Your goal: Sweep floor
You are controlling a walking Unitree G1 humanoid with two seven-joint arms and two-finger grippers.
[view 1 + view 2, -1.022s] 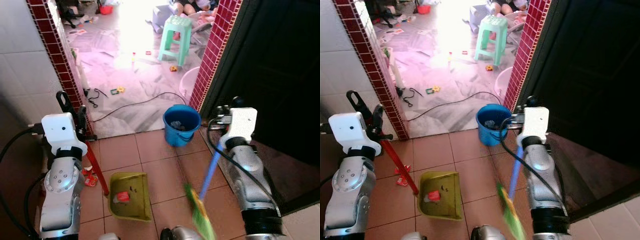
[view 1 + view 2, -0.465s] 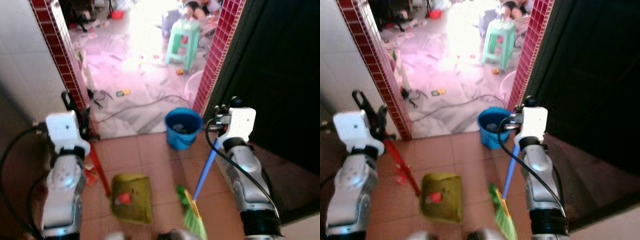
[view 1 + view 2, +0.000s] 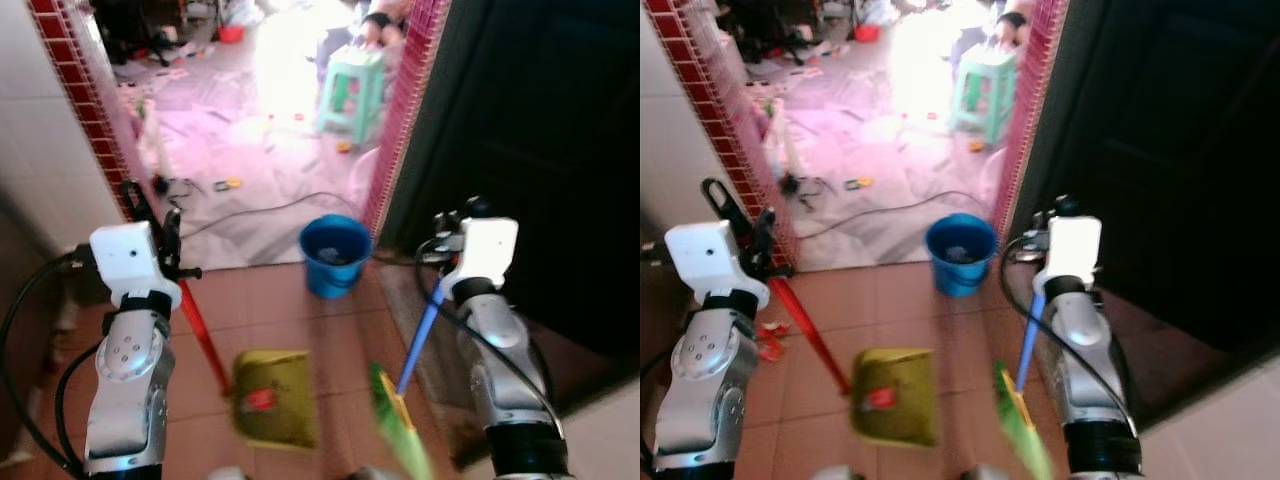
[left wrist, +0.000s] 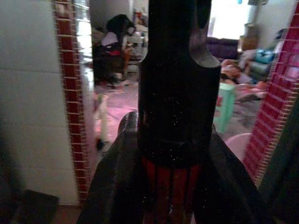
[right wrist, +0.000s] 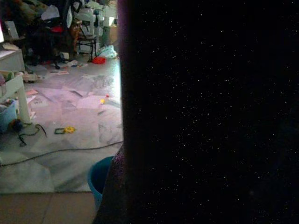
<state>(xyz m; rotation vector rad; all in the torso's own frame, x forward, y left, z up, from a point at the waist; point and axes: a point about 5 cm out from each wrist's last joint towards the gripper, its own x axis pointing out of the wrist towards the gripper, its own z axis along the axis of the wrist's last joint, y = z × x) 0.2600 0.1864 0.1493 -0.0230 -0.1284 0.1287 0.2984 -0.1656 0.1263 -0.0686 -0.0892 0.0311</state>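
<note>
Two tools are in my grippers at this moment. My left gripper (image 3: pixel 150 215) is clenched around the red handle (image 3: pixel 205 335) of the dustpan (image 3: pixel 272 412); in the left wrist view the black fingers (image 4: pixel 177 70) close over that red shaft. The dustpan is yellow-green and sits on the terracotta tile floor (image 3: pixel 290 300) between my two arms, with a small red scrap (image 3: pixel 262 400) lying inside it. More red scraps (image 3: pixel 768 335) lie on the tiles just beside my left arm.

My right gripper (image 3: pixel 455 222) is at the top of the blue broom handle (image 3: pixel 418 340); I cannot tell how its fingers stand, the right wrist view being mostly dark. The green bristles (image 3: pixel 400 430) are blurred, low over the tiles, just beside the dustpan's right edge.

A blue bucket (image 3: pixel 335 255) stands at the doorway threshold, beyond the dustpan. Past it, a black cable (image 3: pixel 270 208) trails over a pale floor, and a green stool (image 3: pixel 352 88) stands further in.
</note>
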